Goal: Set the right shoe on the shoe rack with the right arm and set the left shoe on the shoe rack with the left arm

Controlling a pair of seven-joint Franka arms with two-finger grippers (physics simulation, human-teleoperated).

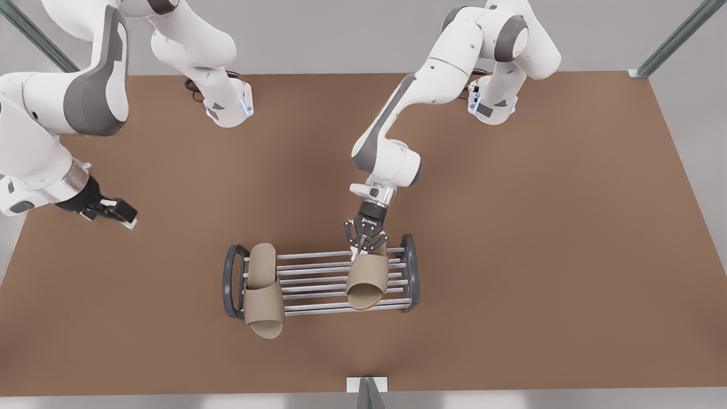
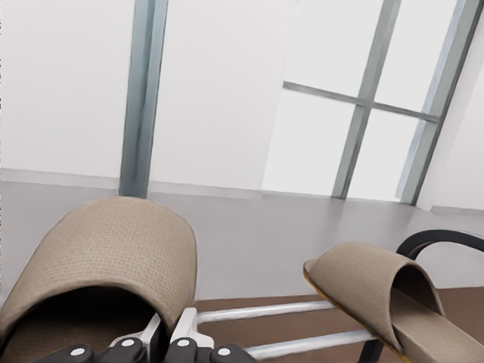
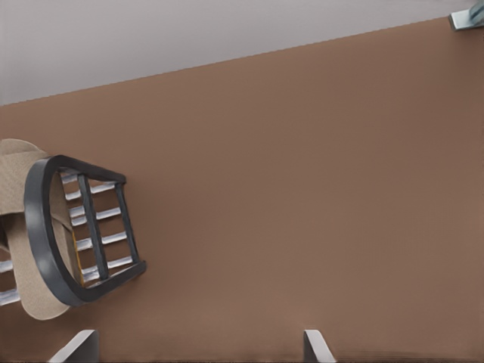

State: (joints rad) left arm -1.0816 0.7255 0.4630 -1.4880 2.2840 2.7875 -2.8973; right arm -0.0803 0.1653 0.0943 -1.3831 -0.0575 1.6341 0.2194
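While the left tool (image 1: 368, 241) pinches the strap of the left shoe (image 1: 368, 278), its pads pressed close on the shoe's edge in the left wrist view, the step in hand looks like the set-down and release. The slipper lies across the silver bars of the shoe rack (image 1: 410, 272), near the end frame on the front view's right, toe pointing away from the arm. I cannot tell whether the sole rests flat on the bars or is tilted.

To finish well, I would lower the shoe until the sole bears on several bars, then spread the fingers fully before lifting. The retreat should go straight up and back along the shoe's length, so that a finger does not drag the strap sideways off the bars or toward the nearby frame.

The right shoe (image 1: 263, 295) sits at the rack's other end, its toe overhanging the front bar, well apart from the left shoe. Beyond that, the right tool (image 1: 122, 216) waits above the counter (image 1: 539, 255) off the front view's left of the rack, its fingertips (image 3: 316, 346) spread wide and holding nothing.
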